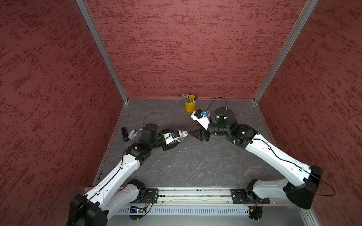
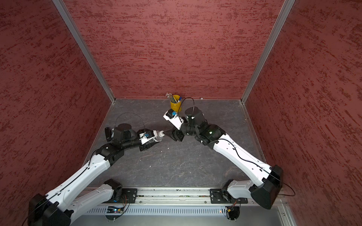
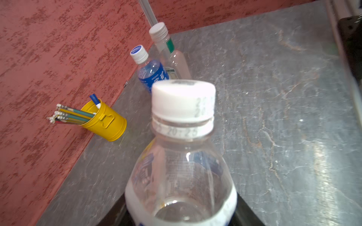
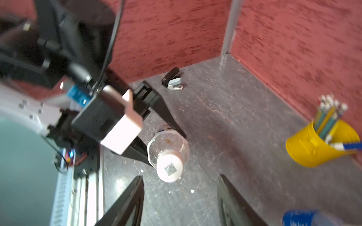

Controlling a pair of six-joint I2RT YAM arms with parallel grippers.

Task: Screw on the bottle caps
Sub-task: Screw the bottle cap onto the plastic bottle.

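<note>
In a top view, your left gripper [image 1: 176, 141] is clamping the white-labelled bottle [image 1: 181, 138], with its cap [image 1: 184, 133] on. In the left wrist view, the blue-labelled bottle [image 3: 151, 74] and green-banded bottle [image 3: 176, 60] are standing capped by the wall [image 3: 58, 58]. In the right wrist view, your right gripper [image 4: 181, 177] is hanging with jaws apart just short of that cap. It is probably seated, though tightness is not showing.
</note>
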